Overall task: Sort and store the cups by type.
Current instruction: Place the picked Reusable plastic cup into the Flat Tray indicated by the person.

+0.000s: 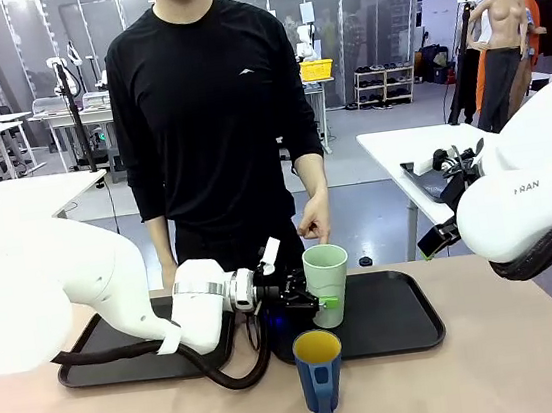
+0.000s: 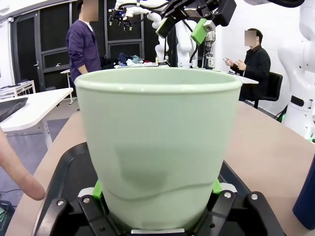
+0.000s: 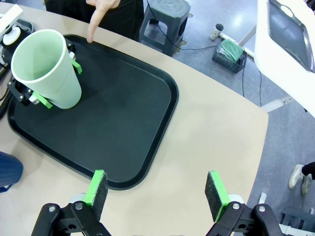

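The tan table (image 1: 516,358) spans the near side, and a person in black (image 1: 210,124) stands at its far edge. Two black trays lie side by side across the middle: the left tray (image 1: 104,364) and the right tray (image 1: 391,318).

The mint-green tumbler (image 1: 327,283) is at the far left part of the right tray. It is upright, with its long axis vertical and its mouth up. The dark blue mug (image 1: 320,372) stands on the bare table just near of the trays. It is also upright, yellow mouth up, with its handle turned to the near side.

The person's hand (image 1: 313,226) hangs just beyond the tumbler, a finger pointing down at the tray's far rim.

The left gripper (image 1: 318,299) has a green pad against each side of the tumbler's base. Whether they squeeze it I cannot tell. The right gripper (image 3: 155,177) is spread wide and holds nothing. It hovers over the table to the right of the right tray.
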Action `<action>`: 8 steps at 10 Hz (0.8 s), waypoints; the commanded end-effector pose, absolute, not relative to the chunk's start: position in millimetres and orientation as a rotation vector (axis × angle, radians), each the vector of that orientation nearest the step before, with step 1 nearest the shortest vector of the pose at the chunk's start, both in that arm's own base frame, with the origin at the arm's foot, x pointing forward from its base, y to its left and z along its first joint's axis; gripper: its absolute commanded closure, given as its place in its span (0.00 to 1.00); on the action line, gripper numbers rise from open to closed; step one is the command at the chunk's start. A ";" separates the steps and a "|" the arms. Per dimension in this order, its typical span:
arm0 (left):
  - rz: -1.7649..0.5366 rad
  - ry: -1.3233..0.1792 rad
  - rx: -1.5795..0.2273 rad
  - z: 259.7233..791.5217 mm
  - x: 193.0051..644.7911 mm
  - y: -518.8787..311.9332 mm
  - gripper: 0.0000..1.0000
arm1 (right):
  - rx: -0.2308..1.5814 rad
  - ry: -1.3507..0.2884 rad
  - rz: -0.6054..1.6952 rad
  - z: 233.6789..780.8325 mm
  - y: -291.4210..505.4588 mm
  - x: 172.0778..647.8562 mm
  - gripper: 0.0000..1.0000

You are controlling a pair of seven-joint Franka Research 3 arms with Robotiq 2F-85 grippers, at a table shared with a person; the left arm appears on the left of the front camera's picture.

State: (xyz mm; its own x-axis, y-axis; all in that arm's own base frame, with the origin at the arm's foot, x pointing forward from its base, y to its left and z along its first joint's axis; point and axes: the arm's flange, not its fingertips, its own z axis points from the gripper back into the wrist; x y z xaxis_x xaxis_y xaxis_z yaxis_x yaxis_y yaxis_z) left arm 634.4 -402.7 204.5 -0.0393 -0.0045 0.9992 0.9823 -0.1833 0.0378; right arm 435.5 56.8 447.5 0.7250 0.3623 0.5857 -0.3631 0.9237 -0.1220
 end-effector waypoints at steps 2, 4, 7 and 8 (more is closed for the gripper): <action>-1.361 -1.104 -1.341 200.2 644.0 -404.1 0.01 | 0.006 -0.648 0.397 446.4 55.6 435.0 0.00; -1.365 -1.090 -1.345 200.2 642.8 -402.3 0.00 | 0.006 -0.648 0.397 446.4 55.6 435.0 0.00; -1.357 -1.087 -1.330 203.9 639.4 -396.4 0.00 | 0.006 -0.648 0.397 446.4 55.6 435.0 0.00; -1.345 -1.091 -1.320 205.9 638.0 -392.3 0.00 | 0.006 -0.648 0.397 446.4 55.6 435.0 0.00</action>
